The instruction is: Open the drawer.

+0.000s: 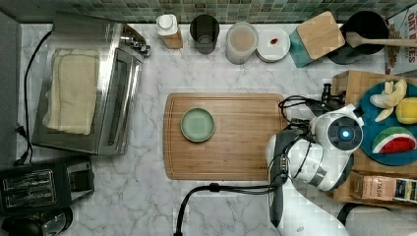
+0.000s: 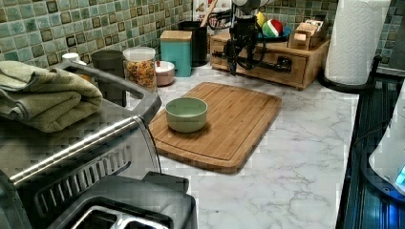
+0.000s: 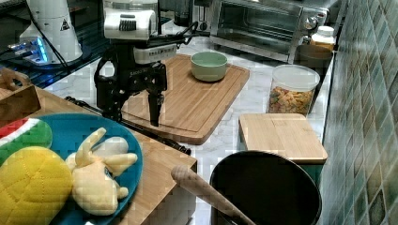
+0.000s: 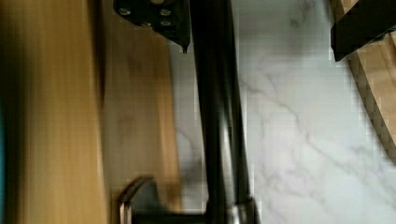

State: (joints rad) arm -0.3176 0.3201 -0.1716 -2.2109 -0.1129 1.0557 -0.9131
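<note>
Marble counter [image 1: 147,196] filled the top view, with a cutting board [image 1: 236,147] at its middle carrying a green bowl [image 1: 197,125]. At the top view's right, the white arm [image 1: 319,152] hung over the front edge of a wooden box unit [image 1: 354,81] that bore a blue plate of toy fruit [image 1: 388,123].

From the left view, the drawer [image 2: 267,59] sat in that box unit against the tiled wall, its black bar handle [image 2: 255,63] running across the front, and the jaws [image 2: 240,56] came down right at the handle.

Seen in the right view, the jaws [image 3: 133,110] stood apart, one finger [image 3: 155,108] on the cutting-board side of the handle [image 3: 155,136] and the other on the box side, so they straddled the bar without closing on it.

Close up in the wrist view, the handle [image 4: 219,116] ran as a dark bar between two black fingertips [image 4: 159,16], with gaps at each side; the drawer's wooden front [image 4: 135,116] lay just beside it.
</note>
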